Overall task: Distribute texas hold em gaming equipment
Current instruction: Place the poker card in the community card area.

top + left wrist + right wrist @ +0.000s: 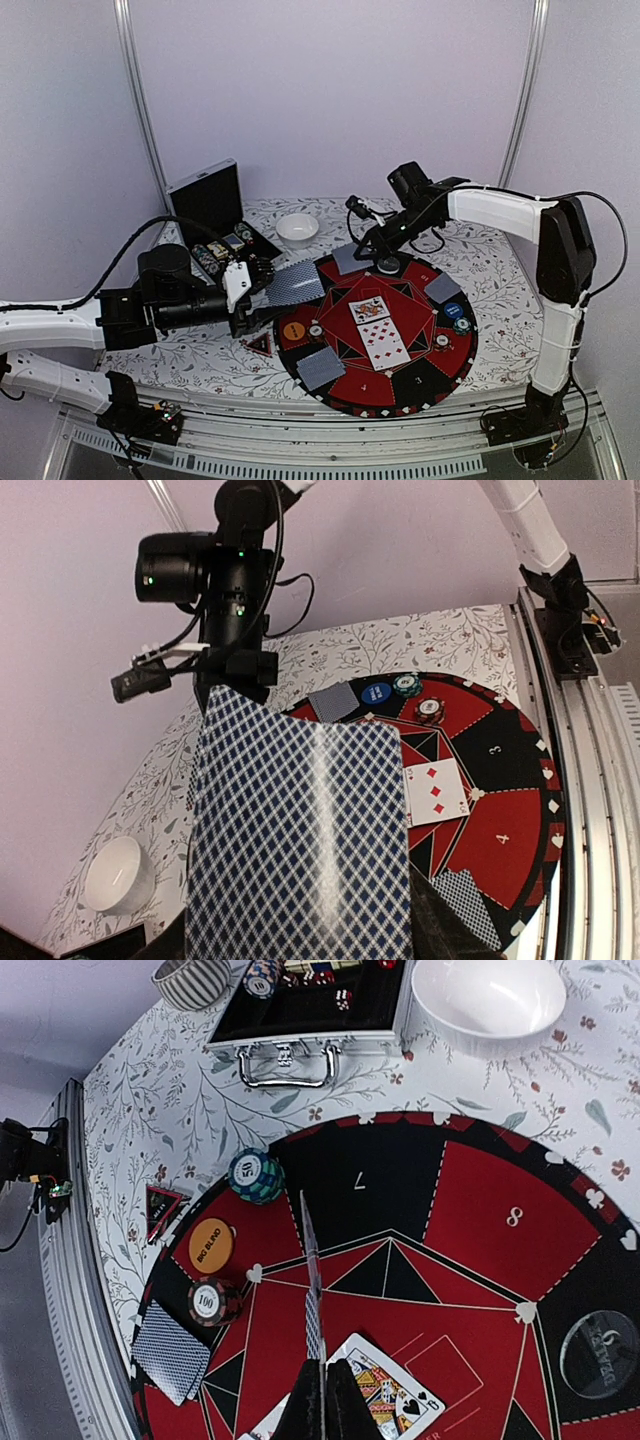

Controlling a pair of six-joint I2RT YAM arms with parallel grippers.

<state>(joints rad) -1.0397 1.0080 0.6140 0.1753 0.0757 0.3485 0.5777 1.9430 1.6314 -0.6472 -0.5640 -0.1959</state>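
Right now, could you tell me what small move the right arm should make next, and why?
Probably lower the right tool and tip its card flat onto the mat before opening. The tool is shut on that single card, held on edge above the mat near the face-up cards, while the left tool holds the deck.

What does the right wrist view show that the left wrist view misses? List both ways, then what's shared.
Right wrist only: the silver case's handle, the orange button disc, a card edge-on between its fingers. Left wrist only: the blue button disc, blue-backed cards filling the foreground. Both: the white bowl, the red-and-black mat.
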